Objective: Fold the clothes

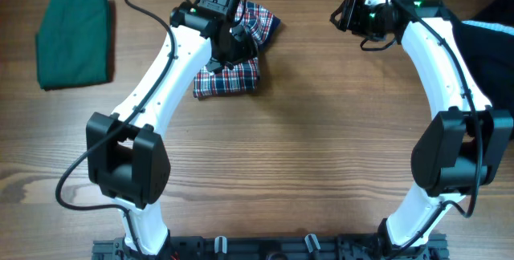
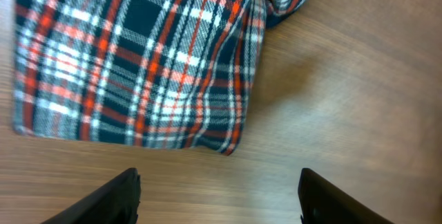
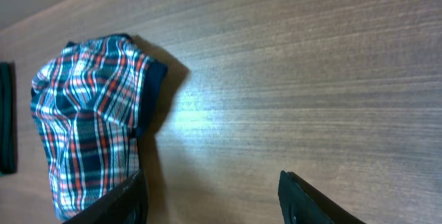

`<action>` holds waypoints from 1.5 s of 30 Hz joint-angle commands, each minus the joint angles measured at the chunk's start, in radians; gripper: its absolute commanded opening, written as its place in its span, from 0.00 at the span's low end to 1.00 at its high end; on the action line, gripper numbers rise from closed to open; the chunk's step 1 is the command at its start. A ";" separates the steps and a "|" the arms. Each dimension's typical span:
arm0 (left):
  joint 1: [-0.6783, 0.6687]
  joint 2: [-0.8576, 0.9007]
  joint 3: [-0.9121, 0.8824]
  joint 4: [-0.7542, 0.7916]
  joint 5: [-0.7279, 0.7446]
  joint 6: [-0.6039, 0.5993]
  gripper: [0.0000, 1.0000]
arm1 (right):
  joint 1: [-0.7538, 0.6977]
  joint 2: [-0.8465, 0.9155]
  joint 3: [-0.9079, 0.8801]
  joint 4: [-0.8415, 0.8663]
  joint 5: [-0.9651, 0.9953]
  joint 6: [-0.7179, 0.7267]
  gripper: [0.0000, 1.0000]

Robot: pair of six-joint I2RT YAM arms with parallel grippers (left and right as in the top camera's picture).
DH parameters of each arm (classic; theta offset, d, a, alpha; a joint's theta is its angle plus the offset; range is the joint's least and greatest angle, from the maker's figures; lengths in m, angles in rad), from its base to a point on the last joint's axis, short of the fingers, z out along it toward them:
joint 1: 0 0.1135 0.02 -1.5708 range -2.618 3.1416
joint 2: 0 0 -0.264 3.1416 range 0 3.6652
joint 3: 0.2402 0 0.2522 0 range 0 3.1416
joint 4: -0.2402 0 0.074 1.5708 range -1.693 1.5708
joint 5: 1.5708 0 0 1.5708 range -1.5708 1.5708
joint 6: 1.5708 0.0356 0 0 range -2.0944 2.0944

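The plaid dress [image 1: 229, 77] lies folded into a small bundle at the back middle of the table, partly hidden under my left arm. It fills the top of the left wrist view [image 2: 138, 65] and shows at the left in the right wrist view [image 3: 90, 120]. My left gripper [image 2: 217, 196] is open and empty, well above the table beside the bundle's edge. My right gripper [image 3: 210, 196] is open and empty over bare table, to the right of the dress. A folded dark-green garment [image 1: 74, 38] lies at the back left. A black garment [image 1: 494, 43] lies at the right edge.
The wooden table [image 1: 305, 132] carries only the garments. A black cable [image 1: 148, 7] loops from my left arm near the back edge. The arm bases stand at the front edge.
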 commanded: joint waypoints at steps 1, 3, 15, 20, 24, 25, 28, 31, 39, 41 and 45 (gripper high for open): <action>0.006 0.010 -0.070 0.058 0.044 -0.106 0.57 | -0.002 -0.001 0.009 -0.021 -0.032 -0.047 0.61; 0.007 0.010 -0.115 0.101 0.044 -0.106 0.25 | -0.002 -0.001 0.009 -0.027 -0.032 -0.050 0.59; 0.019 0.123 -0.216 0.310 0.006 0.159 0.04 | -0.002 -0.001 0.009 -0.031 -0.037 -0.030 0.35; 0.027 0.193 -0.216 0.379 0.005 0.341 0.04 | -0.002 -0.001 0.009 -0.031 -0.040 -0.014 0.35; 0.046 0.217 -0.216 0.324 -0.050 0.426 0.04 | -0.002 -0.001 0.009 -0.023 -0.040 0.010 0.35; 0.052 0.217 -0.216 0.302 -0.077 0.427 0.04 | -0.002 -0.001 0.009 -0.018 -0.040 0.010 0.35; 0.087 0.217 -0.216 0.219 -0.155 0.447 0.04 | -0.002 -0.001 0.009 -0.002 -0.040 0.011 0.35; 0.125 0.217 -0.216 0.161 -0.155 0.499 0.04 | -0.002 -0.001 0.009 0.004 -0.040 0.010 0.36; 0.227 0.217 -0.215 0.118 -0.285 0.535 0.04 | -0.002 -0.001 0.009 0.011 -0.039 0.007 0.46; 0.253 0.217 -0.215 0.151 -0.317 0.535 0.04 | -0.002 -0.001 0.009 0.015 -0.039 0.007 0.47; 0.300 0.217 -0.215 0.256 -0.335 0.553 0.07 | -0.002 -0.001 0.009 0.024 -0.039 0.007 0.48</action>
